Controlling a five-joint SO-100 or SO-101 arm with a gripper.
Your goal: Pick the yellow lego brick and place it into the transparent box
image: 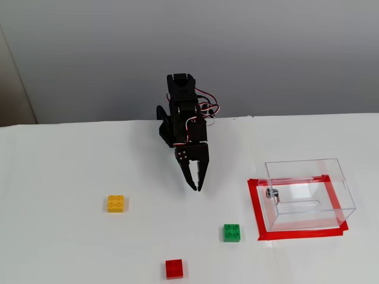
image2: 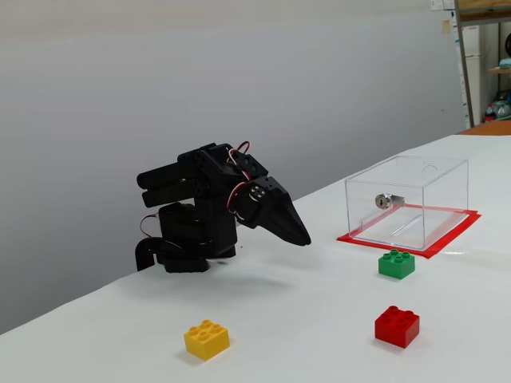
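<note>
The yellow lego brick [image: 115,203] [image2: 207,339] lies on the white table, left of the arm in a fixed view. The transparent box [image: 308,194] [image2: 407,202] stands on a red taped rectangle at the right, with a small metal fitting on its wall. My black gripper [image: 196,187] [image2: 304,239] hangs folded in front of the arm's base, tips pointing down at the table, shut with nothing between its fingers. It is well apart from both the brick and the box.
A green brick [image: 231,232] [image2: 396,263] sits just left of the box's red tape. A red brick [image: 174,268] [image2: 397,326] lies near the table's front edge. A grey wall rises behind the table.
</note>
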